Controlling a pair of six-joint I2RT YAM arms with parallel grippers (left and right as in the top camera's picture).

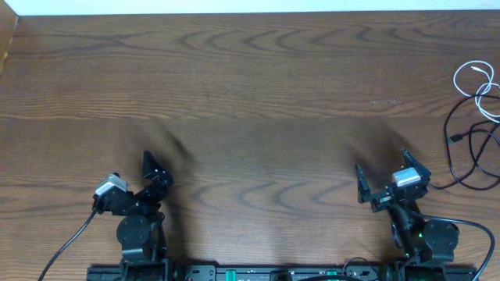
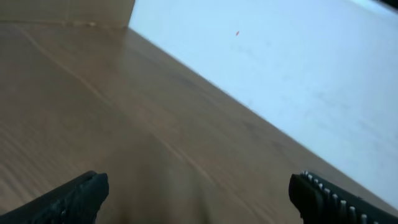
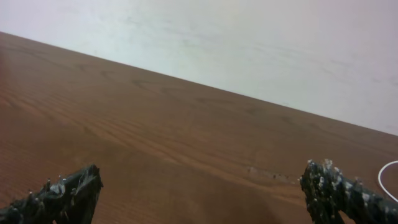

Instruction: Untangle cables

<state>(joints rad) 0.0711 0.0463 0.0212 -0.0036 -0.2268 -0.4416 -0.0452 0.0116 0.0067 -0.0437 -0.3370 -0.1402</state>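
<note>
The wood-grain table [image 1: 250,86] fills nearly the whole overhead frame. The two cables lie at its far right edge, well apart from the left arm but close to the right one. The white cable [image 1: 458,76] forms a small loop in the upper right of the frame, and part of it runs off the right border. The black cable [image 1: 451,160] lies just below it and curves in larger loops down the right side, with a small plug end [image 1: 455,139] pointing toward the left. White and black strands meet near the right border, but they are too small to tell how they interlace. The left end effector [image 1: 156,173] sits at the lower left of the overhead frame, close to its arm's base. In its wrist view the two dark fingers [image 2: 78,198] appear in the bottom corners, spread wide apart with only bare table between them. The right end effector [image 1: 387,178] sits at the lower right, nearer the cables but not touching them. Its fingers [image 3: 65,194] also stand wide apart and grip nothing. In the right wrist view a thin arc of the white cable shows at the right border, just beyond the right-hand finger. A pale wall [image 3: 249,43] rises behind the table's far edge.
</note>
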